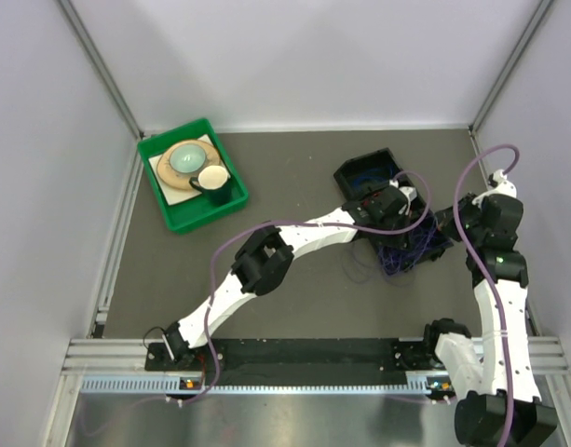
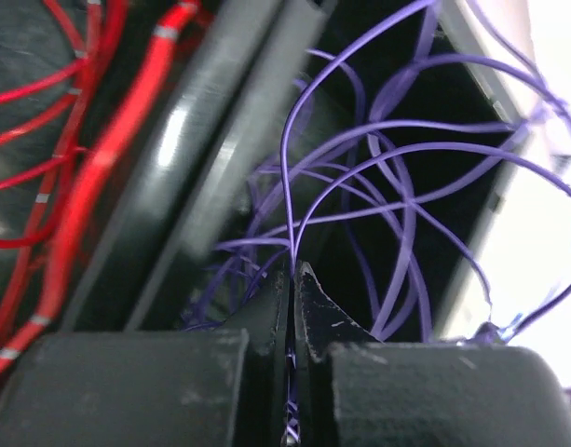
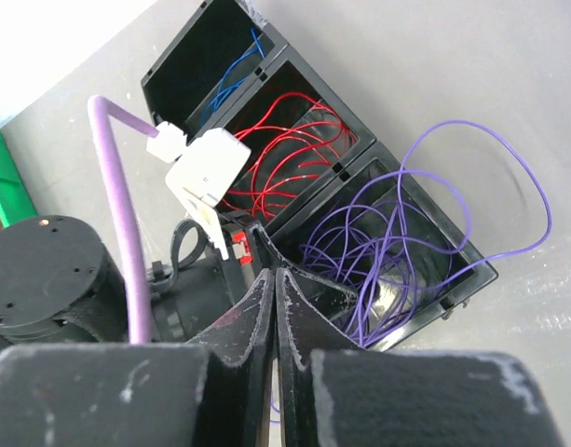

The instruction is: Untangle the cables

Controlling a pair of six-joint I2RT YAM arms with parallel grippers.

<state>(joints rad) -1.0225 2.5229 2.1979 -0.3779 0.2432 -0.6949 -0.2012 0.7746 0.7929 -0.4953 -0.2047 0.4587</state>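
Cables are lying sorted by colour in a black three-compartment box [image 3: 178, 74] on the bench [image 3: 434, 74]. Blue wires [image 3: 231, 82] are sitting in the cell farthest from the arms' bases, red wires [image 3: 290, 154] in the middle one and purple wires [image 3: 378, 251] in the nearest. The purple ones are forming a loose snarl, with one wide loop [image 3: 537, 209] spilling over the rim onto the bench. The left fingers [image 2: 268, 321] are reaching down into the purple cell and clenching on a couple of purple strands right at their tips (the red bundle is sitting beyond the divider, untouched). The right fingers [image 3: 252, 307] are hovering near the purple cell, pressed together, and I cannot make out any strand between them.

The step in hand, as I judge it, is drawing the pinched purple strands free of the snarl. Doing it well is calling for a slow, straight lift, watching whether neighbouring loops are rising too. If they are, pausing and letting the right fingers hold the mass down is looking wiser than pulling harder. The box is looking light, so a snagged pull is risking dragging or tipping it, and a grip so near the tips is risking a slip
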